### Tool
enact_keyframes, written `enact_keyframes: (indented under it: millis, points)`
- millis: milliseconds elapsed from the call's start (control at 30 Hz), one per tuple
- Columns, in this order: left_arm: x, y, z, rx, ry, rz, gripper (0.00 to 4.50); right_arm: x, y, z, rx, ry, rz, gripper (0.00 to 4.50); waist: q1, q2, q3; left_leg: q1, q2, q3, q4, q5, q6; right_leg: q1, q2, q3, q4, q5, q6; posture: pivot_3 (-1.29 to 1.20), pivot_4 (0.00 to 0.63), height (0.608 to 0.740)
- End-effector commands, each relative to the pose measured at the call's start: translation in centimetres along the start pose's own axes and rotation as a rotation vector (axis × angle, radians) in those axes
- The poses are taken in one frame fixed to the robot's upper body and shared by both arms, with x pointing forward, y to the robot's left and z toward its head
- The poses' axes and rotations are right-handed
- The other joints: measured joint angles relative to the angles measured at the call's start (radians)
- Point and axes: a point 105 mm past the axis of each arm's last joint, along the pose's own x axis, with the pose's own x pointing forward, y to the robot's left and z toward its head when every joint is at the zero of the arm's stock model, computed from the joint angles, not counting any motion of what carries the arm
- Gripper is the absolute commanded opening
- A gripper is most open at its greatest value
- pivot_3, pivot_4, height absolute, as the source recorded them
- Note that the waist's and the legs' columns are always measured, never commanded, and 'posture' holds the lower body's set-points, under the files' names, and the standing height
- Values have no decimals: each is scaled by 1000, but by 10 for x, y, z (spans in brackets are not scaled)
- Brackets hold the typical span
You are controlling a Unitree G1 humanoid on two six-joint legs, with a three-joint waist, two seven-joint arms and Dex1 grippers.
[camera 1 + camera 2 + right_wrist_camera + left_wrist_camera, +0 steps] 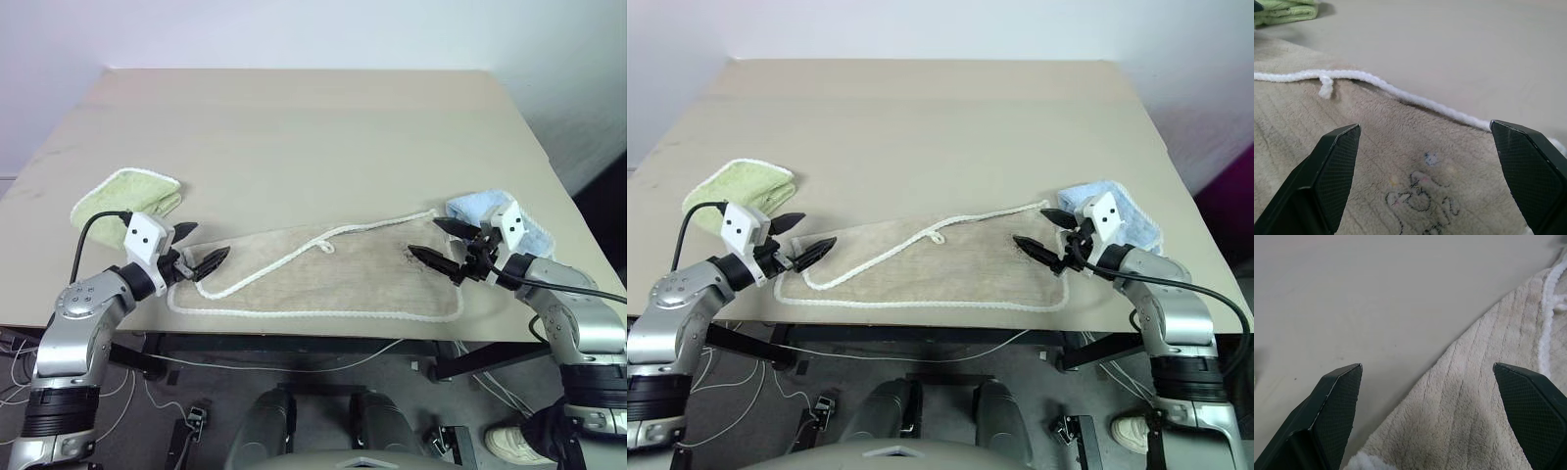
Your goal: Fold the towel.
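Pale wooden table (294,127), largely bare. Beige towel (343,279) lying folded over on itself along near edge, white corded border looping across its top. Green cloth (127,196) folded near left end, blue cloth (485,211) near right end. Left pincer (199,250) hovering wide open over towel's left corner, gripping nothing. Right pincer (438,240) equally wide open above right end, empty.

you find no readable text anywhere. the towel (1352,147) carries a small embroidered motif (1422,196) in dark outline with pale dots near the corner between the right gripper's (1425,161) fingers, but its shapes spell no word or number you can make out.
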Motion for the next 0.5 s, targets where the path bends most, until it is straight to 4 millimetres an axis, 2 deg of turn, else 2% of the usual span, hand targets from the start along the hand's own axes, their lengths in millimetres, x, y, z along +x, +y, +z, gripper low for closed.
enact_keyframes:
  millis: [33, 500]
  points:
    - [-3, -1, 11, 34, -25, -7, 4500, 0, 5, 10, -38, -39, 13, 4448, 0, 0, 0, 0, 0, 0, 0, 0, 0, 0, 0, 0, 0, 0, 0, 0, 150, 740]
    - [-6, 3, 11, 58, -11, -10, 4500, 9, 4, 16, -62, -60, 27, 4448, 0, 0, 0, 0, 0, 0, 0, 0, 0, 0, 0, 0, 0, 0, 0, 0, 150, 740]
